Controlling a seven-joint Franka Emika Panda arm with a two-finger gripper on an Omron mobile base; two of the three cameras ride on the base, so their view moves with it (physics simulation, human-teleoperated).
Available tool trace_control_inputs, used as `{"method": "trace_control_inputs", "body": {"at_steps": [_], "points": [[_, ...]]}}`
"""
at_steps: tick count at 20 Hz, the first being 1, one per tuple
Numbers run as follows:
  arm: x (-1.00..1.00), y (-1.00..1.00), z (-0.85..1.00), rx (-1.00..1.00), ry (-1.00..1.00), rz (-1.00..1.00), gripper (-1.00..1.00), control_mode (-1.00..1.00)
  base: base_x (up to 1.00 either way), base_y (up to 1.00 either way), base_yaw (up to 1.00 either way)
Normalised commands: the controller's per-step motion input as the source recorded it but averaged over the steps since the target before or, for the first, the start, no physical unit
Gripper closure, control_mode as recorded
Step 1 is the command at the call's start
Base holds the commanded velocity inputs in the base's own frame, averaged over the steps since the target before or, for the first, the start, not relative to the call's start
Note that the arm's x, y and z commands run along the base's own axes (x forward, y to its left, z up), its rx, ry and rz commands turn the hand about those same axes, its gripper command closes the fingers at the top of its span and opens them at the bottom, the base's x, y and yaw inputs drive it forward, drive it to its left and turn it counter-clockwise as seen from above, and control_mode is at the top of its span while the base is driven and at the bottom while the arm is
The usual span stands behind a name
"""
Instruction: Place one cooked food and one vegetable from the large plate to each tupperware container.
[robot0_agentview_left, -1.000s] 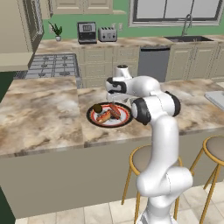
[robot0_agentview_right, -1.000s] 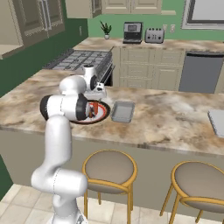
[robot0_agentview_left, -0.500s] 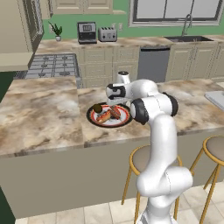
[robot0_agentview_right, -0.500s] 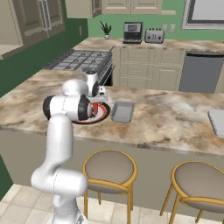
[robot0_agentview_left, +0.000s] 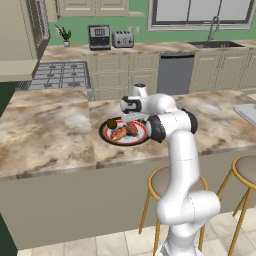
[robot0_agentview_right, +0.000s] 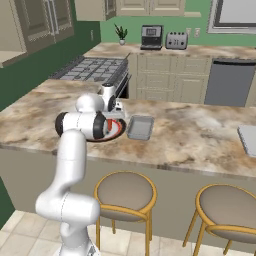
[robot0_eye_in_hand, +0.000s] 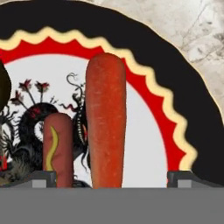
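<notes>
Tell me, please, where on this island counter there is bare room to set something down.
Bare marble lies left of the plate toward the counter's end, and right of the grey container. It is crowded on the plate, where the open gripper hangs over the sausage and carrot.

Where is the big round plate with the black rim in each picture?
Left base view: the large plate lies on the marble counter left of centre, just left of the arm's elbow.
Right base view: its red and black edge peeks out right of the arm's dark elbow, beside a grey container.
Hand view: its black rim arcs across the top and right, close up.
Shared landmark: the long carrot lying on it.
</notes>
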Motion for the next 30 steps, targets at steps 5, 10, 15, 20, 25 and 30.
{"method": "trace_control_inputs", "body": {"at_steps": [5, 10, 15, 20, 25, 30], "points": [[0.12, 0.0, -0.15, 0.0, 0.09, 0.0, -1.0, -1.0, 0.0, 0.0, 0.0], [0.0, -0.04, -0.27, 0.0, 0.06, 0.0, -1.0, -1.0, 0.0, 0.0, 0.0], [0.01, -0.07, -0.25, 0.0, 0.01, 0.0, -1.0, -1.0, 0.0, 0.0, 0.0], [0.0, -0.08, -0.12, 0.0, 0.0, 0.0, -1.0, -1.0, 0.0, 0.0, 0.0], [0.0, -0.03, -0.17, 0.0, 0.0, 0.0, -1.0, -1.0, 0.0, 0.0, 0.0], [0.0, 0.0, -0.49, 0.0, -0.05, 0.0, -1.0, -1.0, 0.0, 0.0, 0.0]]}}
